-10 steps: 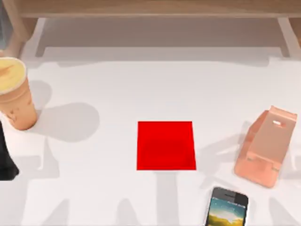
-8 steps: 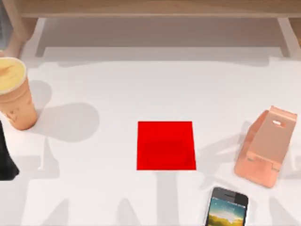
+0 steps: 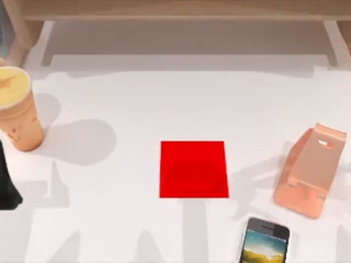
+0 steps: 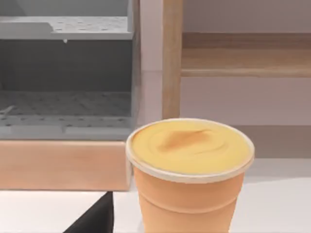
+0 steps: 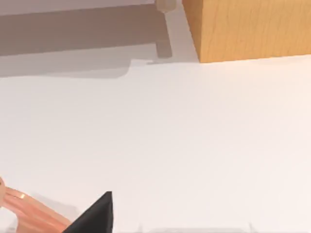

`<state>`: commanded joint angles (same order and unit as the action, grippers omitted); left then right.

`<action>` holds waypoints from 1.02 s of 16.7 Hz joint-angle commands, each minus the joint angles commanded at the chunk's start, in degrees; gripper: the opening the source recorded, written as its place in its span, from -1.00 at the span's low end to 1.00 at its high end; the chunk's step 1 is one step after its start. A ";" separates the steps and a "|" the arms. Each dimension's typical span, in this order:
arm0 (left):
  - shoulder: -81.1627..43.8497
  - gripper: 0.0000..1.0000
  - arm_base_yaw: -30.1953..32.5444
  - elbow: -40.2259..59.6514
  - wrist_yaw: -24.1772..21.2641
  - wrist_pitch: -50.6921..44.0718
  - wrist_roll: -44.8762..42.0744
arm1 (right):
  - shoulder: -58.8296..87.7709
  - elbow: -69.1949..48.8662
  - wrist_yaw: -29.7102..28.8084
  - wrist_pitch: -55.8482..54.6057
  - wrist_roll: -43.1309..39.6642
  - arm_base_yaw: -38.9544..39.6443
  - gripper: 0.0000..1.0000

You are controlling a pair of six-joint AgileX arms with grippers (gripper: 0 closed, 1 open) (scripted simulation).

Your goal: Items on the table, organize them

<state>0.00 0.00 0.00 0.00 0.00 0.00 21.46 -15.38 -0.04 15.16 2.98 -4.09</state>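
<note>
A tan paper cup (image 3: 19, 112) with a yellowish top stands upright at the table's (image 3: 137, 98) far left. In the left wrist view the cup (image 4: 189, 179) looms close, and a black part of my left gripper (image 4: 95, 218) sits just beside it. My left arm (image 3: 6, 189) shows as a dark shape at the left edge, nearer the front than the cup. A black smartphone (image 3: 266, 242) with a colourful screen lies flat at the front right. A black part of my right gripper (image 5: 95, 216) hovers over bare tabletop.
A flat red square mat (image 3: 193, 169) lies in the middle. A peach-pink angled phone stand (image 3: 310, 170) stands at the right, just behind the phone; its corner (image 5: 26, 211) also shows in the right wrist view. A light wooden shelf unit (image 3: 175, 10) spans the back edge.
</note>
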 joint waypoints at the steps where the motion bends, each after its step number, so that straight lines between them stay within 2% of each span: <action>1: 0.00 1.00 0.00 0.00 0.00 0.00 0.00 | 5.22 -3.14 -0.01 3.10 0.61 -0.84 1.00; 10: 0.00 1.00 0.00 0.00 0.00 0.00 0.00 | 49.17 -31.86 -0.08 31.42 6.17 -8.48 1.00; 17: 0.00 1.00 0.00 0.00 0.00 0.00 0.00 | 68.66 -44.80 -0.11 44.18 8.67 -11.93 1.00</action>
<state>0.00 0.00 0.00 0.00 0.00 0.00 90.11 -60.18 -0.15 59.35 11.65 -16.02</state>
